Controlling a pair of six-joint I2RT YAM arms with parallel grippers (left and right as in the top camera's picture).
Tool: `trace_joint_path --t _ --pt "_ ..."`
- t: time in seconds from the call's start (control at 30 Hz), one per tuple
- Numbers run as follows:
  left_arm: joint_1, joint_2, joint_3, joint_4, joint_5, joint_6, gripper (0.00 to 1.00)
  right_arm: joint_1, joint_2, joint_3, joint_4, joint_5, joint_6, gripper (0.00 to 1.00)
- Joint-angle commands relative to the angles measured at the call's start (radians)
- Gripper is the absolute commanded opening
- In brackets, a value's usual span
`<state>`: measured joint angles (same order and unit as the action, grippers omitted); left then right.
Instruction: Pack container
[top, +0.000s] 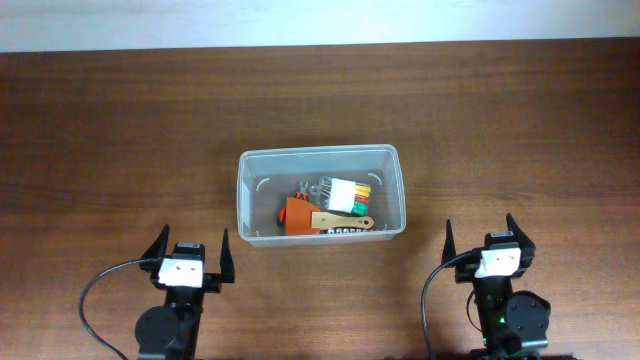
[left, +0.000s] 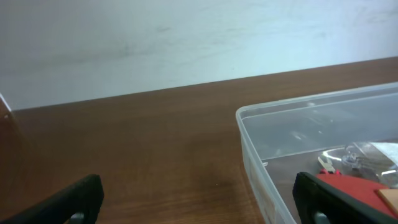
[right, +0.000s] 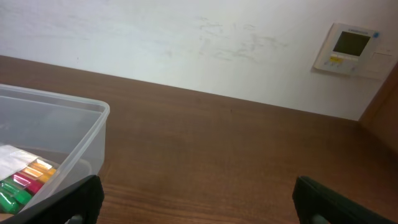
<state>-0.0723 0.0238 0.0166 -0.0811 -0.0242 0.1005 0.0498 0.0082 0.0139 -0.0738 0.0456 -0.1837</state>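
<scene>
The container (top: 248, 160) is a clear rectangular tub at the middle of the wooden table. It holds an orange-red tool (top: 298, 214), a pack of coloured bits (top: 345, 195) and a tan strip (top: 343, 221). The tub also shows in the left wrist view (left: 292, 107) and in the right wrist view (right: 87, 134). My left gripper (top: 191, 247) is open and empty, near the table's front edge, left of the tub. My right gripper (top: 480, 236) is open and empty, front right of the tub. Neither touches the tub.
The brown table (top: 120, 130) runs to a white wall at the back. A wall thermostat (right: 348, 48) shows in the right wrist view. Black cables (top: 95, 290) trail from both grippers at the front.
</scene>
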Motion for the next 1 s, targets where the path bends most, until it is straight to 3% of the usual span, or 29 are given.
trace_joint_path --t 0.0,0.27,0.97 --pt "0.004 -0.009 -0.008 0.001 -0.016 -0.056 0.99 0.009 -0.003 -0.008 -0.003 0.018 0.005 0.99" --pt "0.004 -0.009 -0.008 -0.001 0.019 -0.139 0.99 0.009 -0.003 -0.008 -0.003 0.018 0.005 0.99" --pt "0.004 -0.008 -0.008 -0.001 0.020 -0.138 0.99 0.009 -0.003 -0.008 -0.003 0.018 0.005 0.99"
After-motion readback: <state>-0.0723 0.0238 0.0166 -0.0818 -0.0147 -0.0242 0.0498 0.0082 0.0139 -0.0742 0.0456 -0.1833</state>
